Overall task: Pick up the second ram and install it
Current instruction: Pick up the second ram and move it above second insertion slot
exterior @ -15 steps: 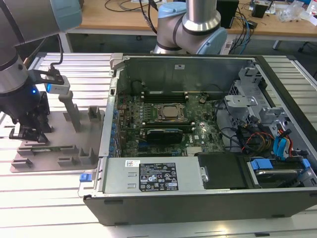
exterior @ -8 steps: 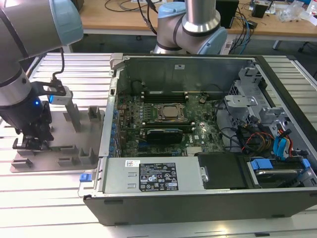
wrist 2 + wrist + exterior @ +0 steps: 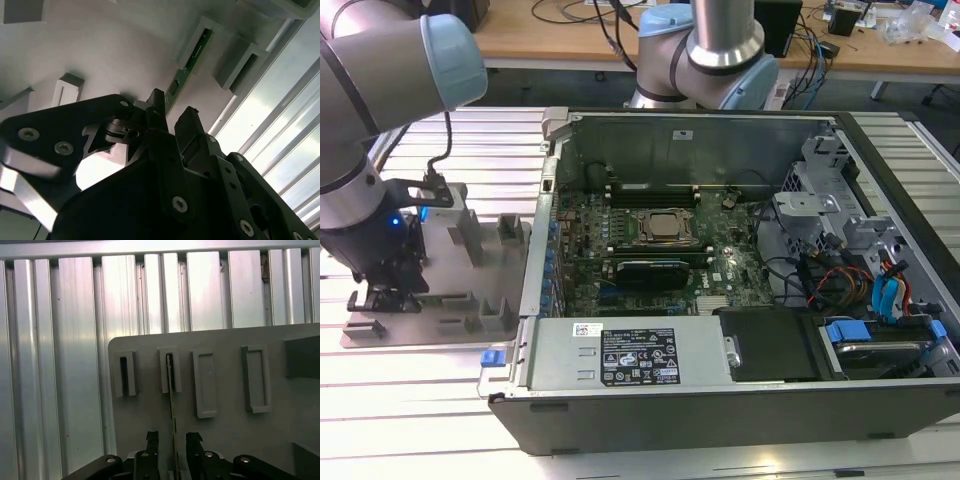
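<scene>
Gripper (image 3: 173,436) over grey holder tray (image 3: 225,440); fingers (image 3: 152,440) part-open, straddling second ram (image 3: 196,52) standing on edge in tray slot, gap each side, not clamped

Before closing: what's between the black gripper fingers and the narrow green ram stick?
Nothing: the first wrist view shows bare gaps from both black fingers to the green ram stick.

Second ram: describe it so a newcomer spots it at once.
On the exterior view's left of the open computer case lies a grey holder tray. The second ram stands on edge in one of its slots, straddled by the open gripper. It is the one thin green board; everything round it is plain grey plastic.
</scene>
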Controlling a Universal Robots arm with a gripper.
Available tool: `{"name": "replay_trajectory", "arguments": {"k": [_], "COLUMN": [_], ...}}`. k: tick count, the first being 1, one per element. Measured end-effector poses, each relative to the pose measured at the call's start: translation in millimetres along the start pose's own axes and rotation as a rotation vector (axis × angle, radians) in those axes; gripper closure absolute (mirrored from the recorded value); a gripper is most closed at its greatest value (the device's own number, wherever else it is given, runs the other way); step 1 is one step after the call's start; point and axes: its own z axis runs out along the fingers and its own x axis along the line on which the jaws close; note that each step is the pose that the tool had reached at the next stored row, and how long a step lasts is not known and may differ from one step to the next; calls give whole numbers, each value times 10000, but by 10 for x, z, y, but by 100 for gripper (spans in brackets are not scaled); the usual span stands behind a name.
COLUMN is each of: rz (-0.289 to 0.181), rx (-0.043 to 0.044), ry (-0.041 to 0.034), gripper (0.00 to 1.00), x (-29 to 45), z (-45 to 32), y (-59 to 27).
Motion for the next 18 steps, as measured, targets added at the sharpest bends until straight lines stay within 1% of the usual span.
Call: {"name": "replay_trajectory", "arguments": {"k": [5,6,9,10,11,18], "rz": [1,1,0,1,1,0], "rx": [-1,-1,-1,-1,-1,-1], "ry": [0,0,1,1,1,0], "gripper": [64,65,84,84,87,87], "x": [0,0,1,0,0,0], "z": [11,11,12,12,12,14], "y": [0,0,0,0,0,0]}}
